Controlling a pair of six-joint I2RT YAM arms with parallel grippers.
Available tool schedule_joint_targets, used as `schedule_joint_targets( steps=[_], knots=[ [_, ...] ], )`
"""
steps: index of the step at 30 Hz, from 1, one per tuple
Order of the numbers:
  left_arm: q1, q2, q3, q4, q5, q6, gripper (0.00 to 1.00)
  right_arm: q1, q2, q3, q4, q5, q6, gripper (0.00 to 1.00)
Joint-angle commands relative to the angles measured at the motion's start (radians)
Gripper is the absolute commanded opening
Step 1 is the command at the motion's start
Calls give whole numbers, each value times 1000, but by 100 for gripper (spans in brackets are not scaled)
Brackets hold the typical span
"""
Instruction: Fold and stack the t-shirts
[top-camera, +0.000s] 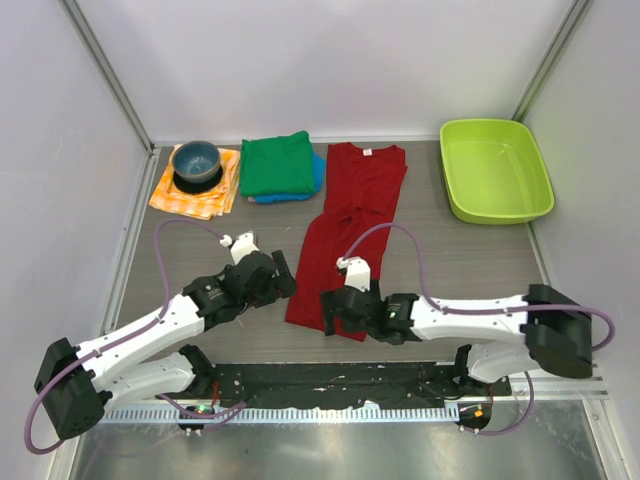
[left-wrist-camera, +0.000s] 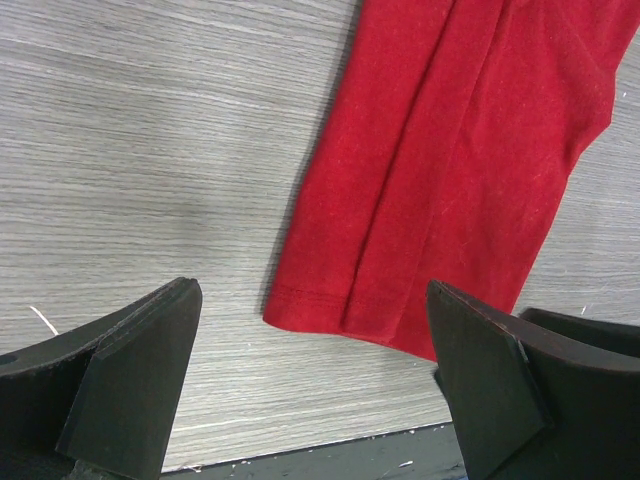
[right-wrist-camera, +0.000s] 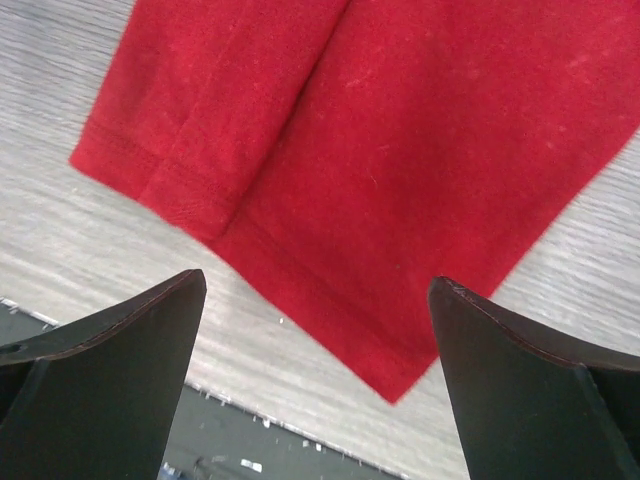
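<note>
Green t-shirt (top-camera: 277, 163) lies folded on the blue t-shirt (top-camera: 317, 172), while the dark red t-shirt (top-camera: 350, 220), narrowed lengthwise, awaits folding at the spread, empty left end effector (top-camera: 283, 274) and right end effector (top-camera: 329, 309).

The left arm (top-camera: 150, 335) reached forward and inward from its base, elbow bent low, and the left hand (top-camera: 283, 272) pointed right with its jaws spread wide, holding nothing. The right arm (top-camera: 470, 315) stretched leftward along the near edge, and the right hand (top-camera: 330, 306) was likewise wide apart and empty. The two hands faced each other, near but apart.
</note>
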Motion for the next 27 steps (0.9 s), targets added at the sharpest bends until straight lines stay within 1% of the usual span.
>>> schedule_joint_targets(
  steps=[1,5,8,15,20,24,27],
  knots=[
    [4,0,15,32,-17,-8,100,-25,111,1,192,31,-55,100],
    [4,7,15,34,-14,-2,100,-40,163,-25,283,1,-68,100],
    [3,4,9,34,-14,-2,100,-40,159,-58,280,-25,-54,99],
    [3,-5,-4,41,-22,-3,100,-39,124,-129,99,-108,14,99],
    [4,19,10,51,-22,6,100,-36,98,-196,18,-120,57,100],
    [4,41,18,60,-8,9,100,-31,30,-227,-39,-125,89,100],
    [4,53,18,72,0,9,100,-24,-20,-235,-125,-93,126,100]
  ],
)
